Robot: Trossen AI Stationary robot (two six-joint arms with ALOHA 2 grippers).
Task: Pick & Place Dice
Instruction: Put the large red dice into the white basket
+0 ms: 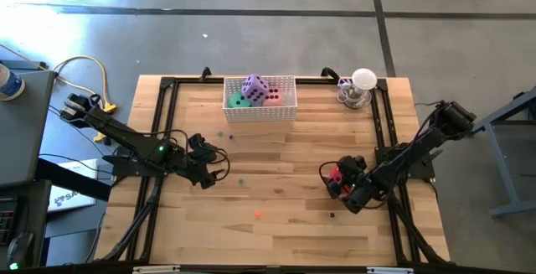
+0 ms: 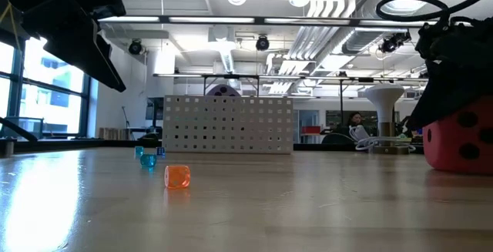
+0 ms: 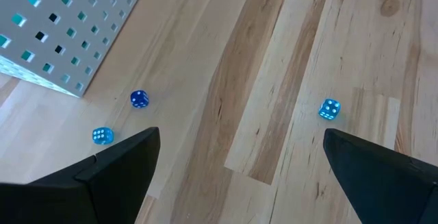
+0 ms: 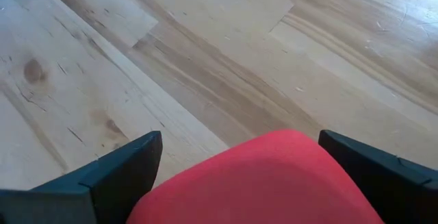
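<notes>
I see the soft red die [image 4: 256, 179] sitting on the wooden desk [image 1: 276, 232] near its right edge, between my right gripper's [image 1: 342, 183] wide-open jaws, not clamped. Pink, green and purple dice [image 1: 255, 92] fill the perforated white basket [image 1: 260, 112] at the far edge. Left gripper [image 1: 209, 158] hovers open, empty.

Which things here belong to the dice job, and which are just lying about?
Job: red soft die between right gripper fingers; purple, green, pink soft dice in white perforated basket.
Lying about: tiny orange die, tiny blue dice, white lamp.
</notes>
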